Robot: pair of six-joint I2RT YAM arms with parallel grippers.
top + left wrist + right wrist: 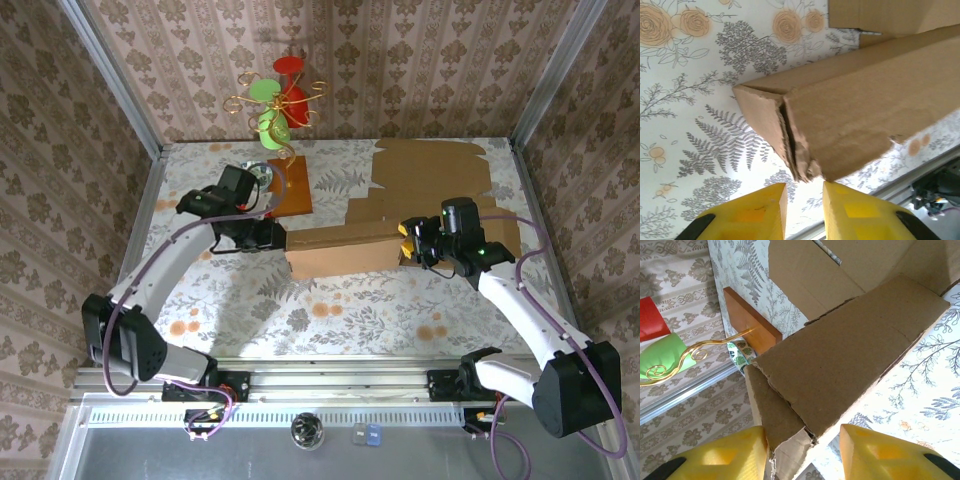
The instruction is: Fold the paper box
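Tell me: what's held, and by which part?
Neither firmly: right gripper straddles the paper box at its end flap, gap showing; left gripper sits open off the other end.

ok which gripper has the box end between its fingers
The right gripper: the box end sits between its fingers; the left gripper stops just short.

The floral-print table carries the partly folded paper box and, behind it, a wooden stand base.

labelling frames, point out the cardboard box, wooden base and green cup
cardboard box (345, 260), top external view, its near long face
wooden base (752, 322), right wrist view, its middle
green cup (665, 357), right wrist view, its outer wall
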